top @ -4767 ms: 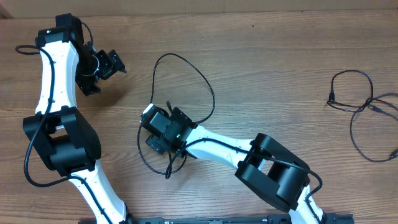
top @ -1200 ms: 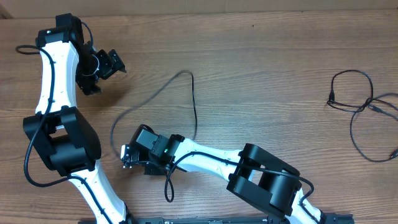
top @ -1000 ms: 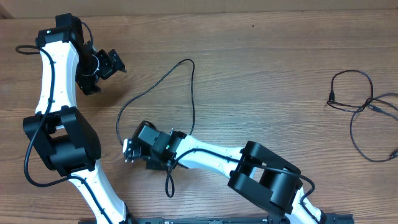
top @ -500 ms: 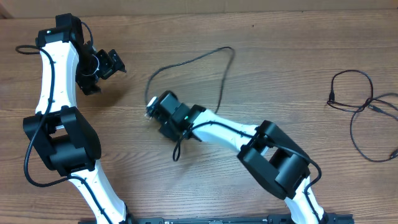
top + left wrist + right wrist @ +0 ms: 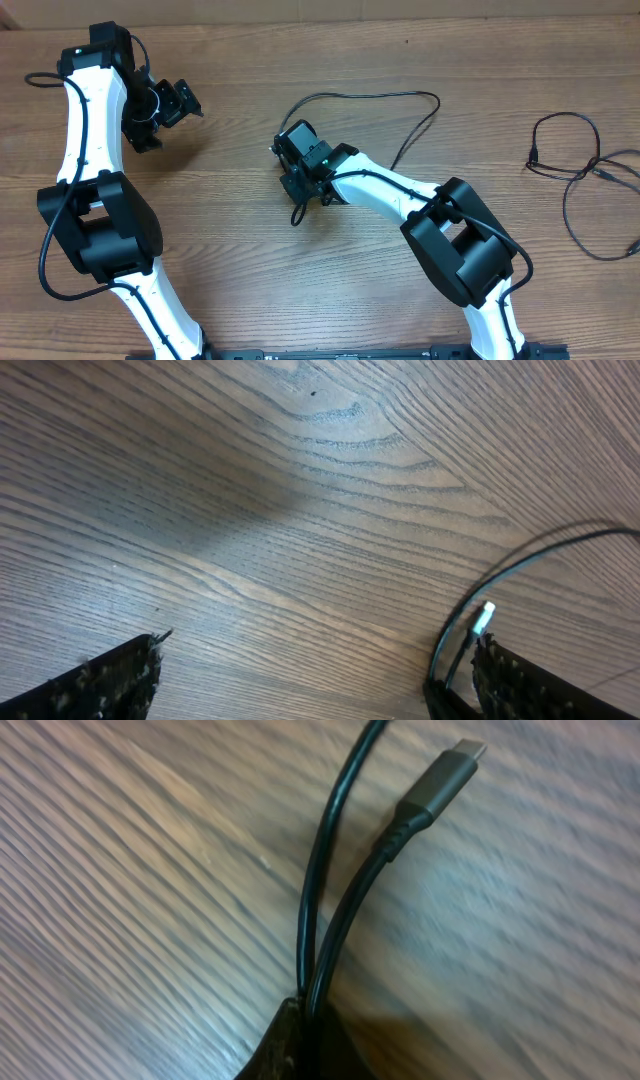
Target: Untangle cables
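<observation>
Bare wooden table (image 5: 400, 290). The right gripper (image 5: 302, 1025) is clamped on a doubled cable (image 5: 380, 94) near its plug (image 5: 440, 782), mid-table; the tangle (image 5: 580, 170) lies far right. It should draw the strand out slowly, low, away from the tangle. Opposite, the left gripper (image 5: 185, 100) gapes, empty.

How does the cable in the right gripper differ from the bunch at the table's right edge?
The held cable is one strand, doubled where the right gripper pinches it. The bunch is several strands crossing each other. The held cable arcs across the middle of the table, while the bunch lies by the right edge with no gripper on it. Both are thin and black, with small plug ends.
</observation>
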Action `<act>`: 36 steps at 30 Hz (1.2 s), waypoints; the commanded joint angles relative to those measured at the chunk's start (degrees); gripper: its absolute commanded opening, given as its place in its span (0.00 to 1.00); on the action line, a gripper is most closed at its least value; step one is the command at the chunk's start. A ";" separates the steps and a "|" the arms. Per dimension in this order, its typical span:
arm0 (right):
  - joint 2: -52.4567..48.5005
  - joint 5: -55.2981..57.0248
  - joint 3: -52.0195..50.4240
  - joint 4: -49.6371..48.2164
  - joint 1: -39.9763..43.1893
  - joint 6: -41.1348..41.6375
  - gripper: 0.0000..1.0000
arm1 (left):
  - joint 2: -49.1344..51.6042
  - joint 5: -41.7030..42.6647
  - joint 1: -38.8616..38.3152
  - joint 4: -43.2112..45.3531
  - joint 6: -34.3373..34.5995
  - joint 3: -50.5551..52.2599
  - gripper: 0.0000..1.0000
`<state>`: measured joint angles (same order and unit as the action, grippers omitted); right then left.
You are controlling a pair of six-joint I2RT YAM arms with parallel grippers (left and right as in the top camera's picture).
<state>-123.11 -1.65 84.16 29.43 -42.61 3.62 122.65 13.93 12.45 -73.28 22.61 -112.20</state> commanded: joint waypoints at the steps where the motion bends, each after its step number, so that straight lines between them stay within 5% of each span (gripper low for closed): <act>1: 3.72 -0.15 0.74 0.50 0.44 0.70 0.04 | -0.50 0.50 -0.33 0.04 1.20 0.20 0.99; 3: 4.52 -0.15 0.74 0.76 0.42 -0.96 0.08 | -0.50 0.50 -0.33 0.04 1.20 0.20 1.00; 10: 4.59 0.94 0.72 7.17 0.44 -3.04 0.58 | -0.50 0.50 -0.33 0.04 1.20 0.20 1.00; 12: 4.59 1.77 0.72 8.94 0.52 -6.56 0.63 | -0.50 0.50 -0.37 0.04 1.20 0.20 1.00; 23: 4.46 9.55 0.66 4.13 0.79 -27.45 0.73 | -0.50 0.50 -0.37 0.04 1.20 0.20 0.99; 36: 2.05 8.02 -2.67 2.14 2.21 -28.87 0.73 | -0.50 0.50 -0.37 0.04 1.20 0.20 1.00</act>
<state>-120.79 6.55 83.33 31.59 -41.17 -24.43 122.65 13.96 12.36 -73.30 22.81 -112.20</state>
